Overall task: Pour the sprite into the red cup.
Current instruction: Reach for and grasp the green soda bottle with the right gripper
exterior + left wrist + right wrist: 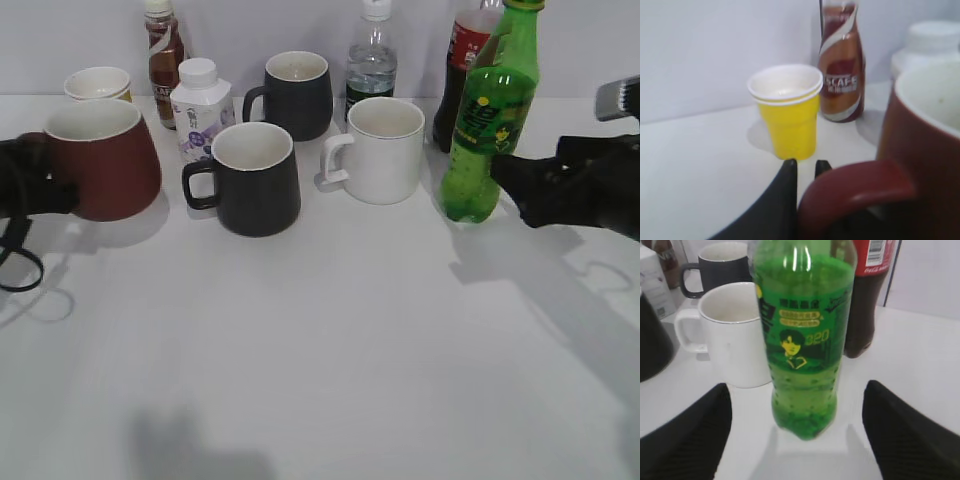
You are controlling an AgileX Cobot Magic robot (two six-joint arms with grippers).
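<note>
**Left arm at its target, bottle ungripped**

Closest to my left wrist camera is the red cup's handle (855, 192), with the left end effector (806, 167) pinching it, fingers either side. That red cup (100, 158) is at the left edge of the exterior frame, held up off the white bench (340, 350). Right of centre stands the sprite (491, 115), upright. My right end effector (797, 435) is spread wide close to it, not touching.

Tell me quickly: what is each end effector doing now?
Left end effector: at the red cup handle, gripping it.
Right end effector: open, nearing the sprite.
</note>
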